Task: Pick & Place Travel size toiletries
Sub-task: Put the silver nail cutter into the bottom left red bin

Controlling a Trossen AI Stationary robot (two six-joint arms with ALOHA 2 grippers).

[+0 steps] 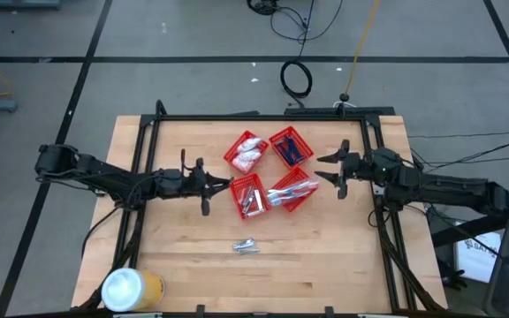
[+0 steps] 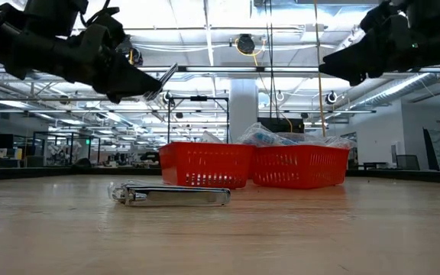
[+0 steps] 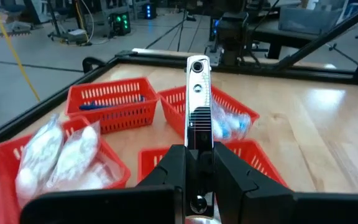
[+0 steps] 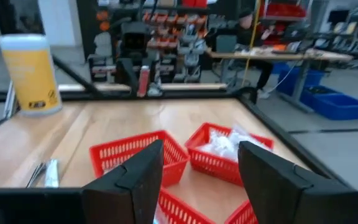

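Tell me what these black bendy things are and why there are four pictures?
They are two robot arms at a wooden table. One picture looks down from above, one looks across the tabletop, and two come from little cameras on the arms' wrists. On the table are four red baskets holding small wash things, a few shiny metal pieces lying loose, and a big yellow can in a corner. The left hand is shut on a thin shiny metal piece that sticks up between its fingers. The right hand is open and empty, above the baskets.
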